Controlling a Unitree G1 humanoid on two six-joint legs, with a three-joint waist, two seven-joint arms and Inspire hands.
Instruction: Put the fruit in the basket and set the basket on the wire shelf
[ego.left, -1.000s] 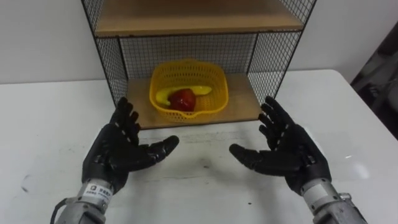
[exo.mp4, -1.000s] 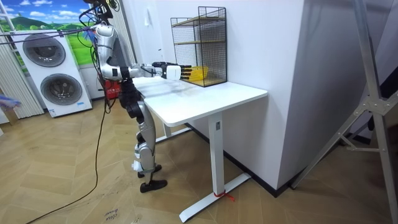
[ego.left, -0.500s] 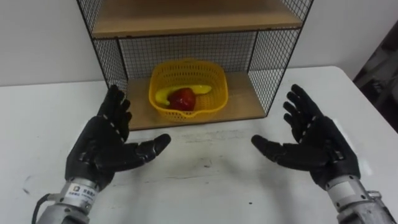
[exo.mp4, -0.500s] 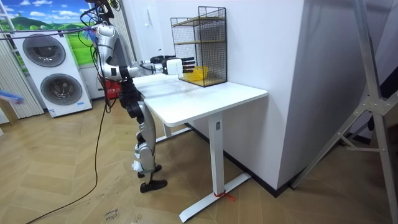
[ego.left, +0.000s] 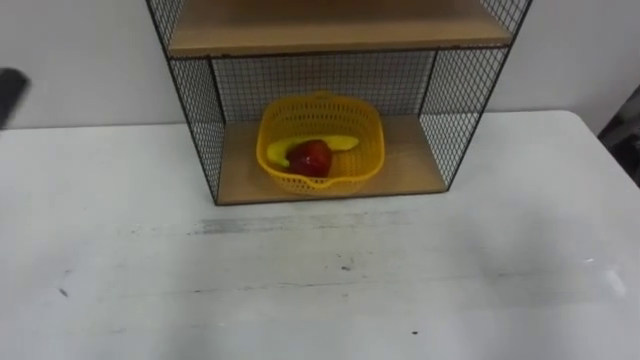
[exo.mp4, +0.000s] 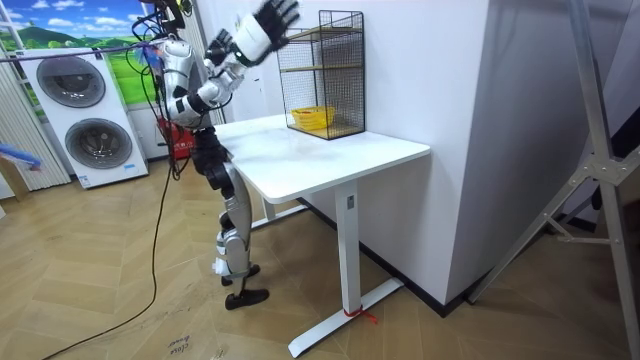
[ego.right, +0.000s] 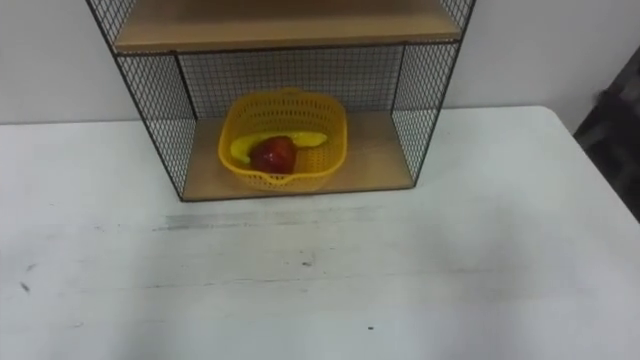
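Note:
The yellow basket (ego.left: 322, 178) stands on the lower wooden board of the wire shelf (ego.left: 410, 172), left of the middle. A red apple (ego.left: 314, 158) and a yellow banana (ego.left: 341, 143) lie inside it. In the room view I stand at the white table's (exo.mp4: 330, 155) end, facing the shelf (exo.mp4: 340, 70), with both arms lifted high. My right hand (exo.mp4: 272, 18) is raised with its fingers spread, holding nothing. A dark shape lower down beside my head looks like my left hand (exo.mp4: 220, 42). The basket (exo.mp4: 312, 117) stays apart from both hands.
The shelf has a second wooden board (ego.left: 340, 25) above the basket and mesh side walls (ego.left: 198, 110). The white tabletop (ego.left: 320, 280) stretches in front of it. Two washing machines (exo.mp4: 85, 120) stand behind me, and a white wall (exo.mp4: 420, 70) lies beyond the shelf.
Both hands were held open in front of the shelf, then moved apart. Now they have swung up and left the eye views. The basket has stayed in place.

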